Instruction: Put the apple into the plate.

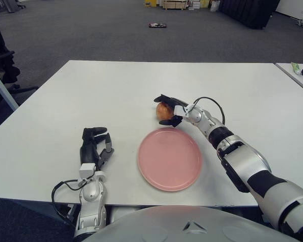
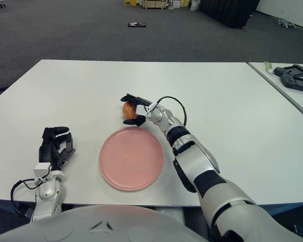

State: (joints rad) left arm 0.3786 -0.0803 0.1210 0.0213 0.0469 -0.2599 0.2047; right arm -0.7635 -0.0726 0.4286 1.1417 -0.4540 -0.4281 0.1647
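Nearest the camera, the left hand point(image 1: 95, 146) shows on the white table point(image 1: 91, 96) to the left of the pink plate point(image 1: 169, 159), its dark fingers curled loosely and holding nothing. That plate lies flat near the table's front edge with nothing on it. Just beyond its far rim, the right hand point(image 1: 171, 111) reaches in from the right, with 1 black finger over the top of the apple point(image 1: 162, 109) and another beneath it, so the hand is closed around the fruit. Only the apple's left side shows past the fingers; whether it touches the table cannot be told. A black cable loops above the right wrist.
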